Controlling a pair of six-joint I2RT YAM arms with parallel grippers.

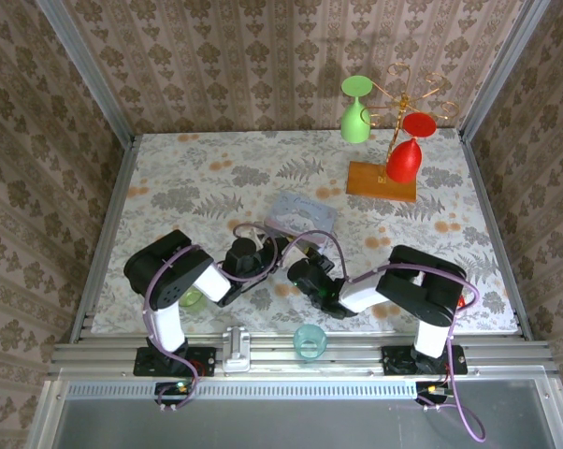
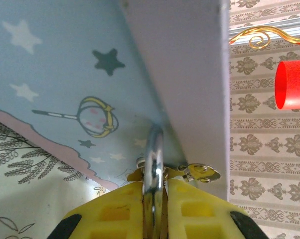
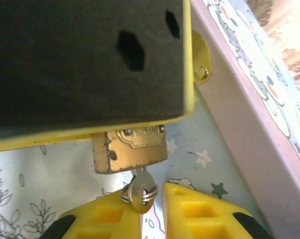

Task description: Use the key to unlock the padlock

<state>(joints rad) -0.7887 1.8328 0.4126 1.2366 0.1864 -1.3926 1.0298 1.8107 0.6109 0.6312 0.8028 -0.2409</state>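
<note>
The brass padlock (image 3: 130, 149) hangs below my left gripper's black and yellow finger (image 3: 85, 64), in front of the pale blue tin box (image 3: 200, 144). The small silver key (image 3: 142, 191) with its ring sticks in the keyhole at the lock's underside. My right gripper (image 3: 152, 191) is just under it, slightly open, and the key's head lies against the left finger with a gap to the right one. My left gripper (image 2: 155, 181) is shut on the padlock's steel shackle (image 2: 154, 154), by the box's hasp (image 2: 202, 173). Both grippers (image 1: 267, 251) (image 1: 305, 271) meet at the tin box (image 1: 302, 213).
A wooden stand (image 1: 382, 180) with a green goblet (image 1: 355, 117) and a red goblet (image 1: 405, 159) is at the back right. A teal cup (image 1: 310, 339) sits at the front rail. A green cup (image 1: 193, 299) lies beside the left arm. Patterned walls enclose the floral cloth.
</note>
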